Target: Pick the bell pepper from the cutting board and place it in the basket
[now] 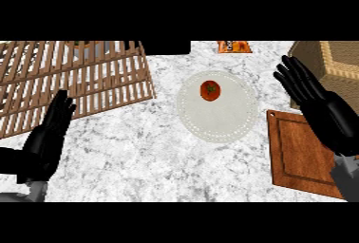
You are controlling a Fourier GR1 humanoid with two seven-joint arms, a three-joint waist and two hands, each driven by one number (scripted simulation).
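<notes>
- Landmark: white plate (214, 124), mid-counter.
- Red round item, a tomato, sits on the plate's far half, green stem up. The bell pepper is not in clear view; going by the task line it is on the cutting board (298, 156), probably hidden by the right hand.
- Cutting board is just right of the plate, near side, brown wood with a raised rim; nothing visible on the part that shows.
- Basket (336, 59) is far-right of the plate, woven tan, only partly in view, cut by the edge.
- Right hand (308, 90) hovers right of the plate, fingers straight and spread, holding nothing, apart from the pepper.
- Left hand (52, 130) is well left of the plate near the view's edge, fingers straight up, resting, holding nothing.
- Judged step: reach not yet closed; grasp still to do.
- To do it well, probably: keep the right hand over the cutting board, come down on the pepper from above, curl round its body rather than the stem, lift clear of the board rim, then carry far-right to the basket.
- Risk, judged: round pepper may roll on the cutting board if nudged sideways.
- Surface: white-grey marbled counter (140, 161).
- Slatted wooden rack (77, 76) far-left of the plate.
- Small orange packet (233, 46) beyond the plate at the far edge.
</notes>
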